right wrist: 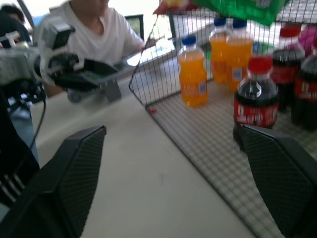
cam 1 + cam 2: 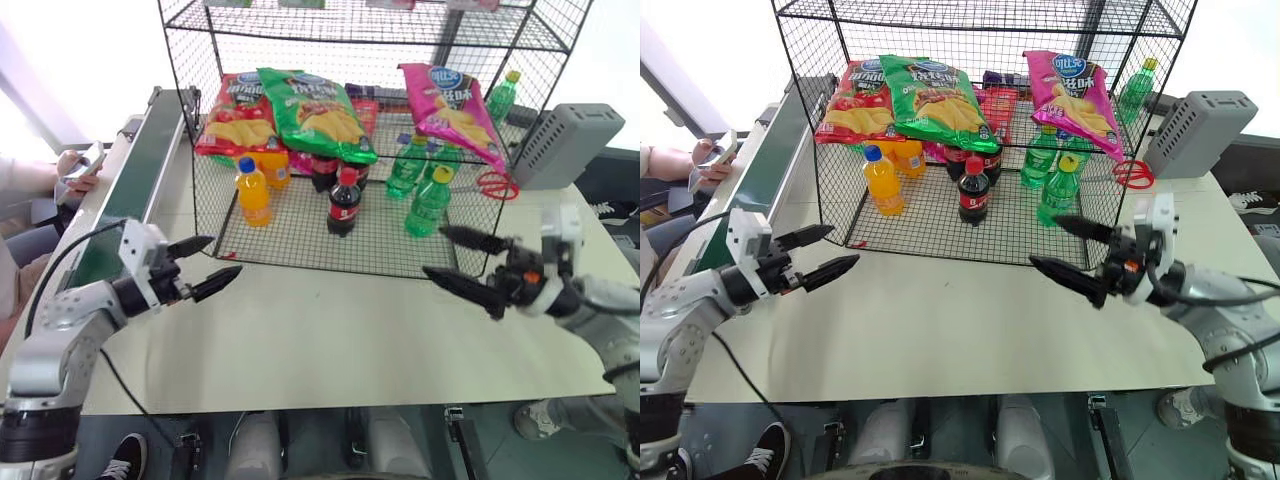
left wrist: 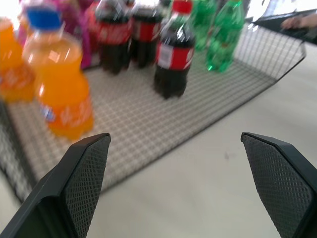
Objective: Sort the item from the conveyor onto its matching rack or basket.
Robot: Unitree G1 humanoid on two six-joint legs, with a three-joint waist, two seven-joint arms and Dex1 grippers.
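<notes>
You can treat the sort as done, as far as these views show: the black wire rack point(image 2: 270, 215) fills the far half of the table point(image 2: 330, 350), and the pink crisp bag point(image 2: 452, 112) already lies inside it, up on the right side of the middle tier, leaning down over the green bottles point(image 2: 420, 185). It is well apart from both grippers. The conveyor point(image 2: 135, 180) runs along your left edge of the table, and the stretch of belt you can see carries nothing. A person's hand point(image 2: 78, 168) rests just beyond its outer rail. What is left, in my judgement, is only to draw the arms back and wait for the next item.

The pink bag is glossy magenta with a round blue logo near its top and yellow crisps pictured below. It looks puffed and undamaged, tilted with its lower end toward the rack's front right corner. Beside it on the same tier sit 2 other bags, the green bag point(image 2: 315, 112) overlapping the red bag point(image 2: 235, 118).

Below stand orange bottles point(image 2: 252, 192) and cola bottles point(image 2: 343, 200).

Your left gripper point(image 2: 205, 265) hangs over bare table in front of the rack's left corner, fingers spread wide, holding nothing. Your right gripper point(image 2: 462, 258) sits by the rack's right front corner, fingers likewise wide apart and empty.
</notes>
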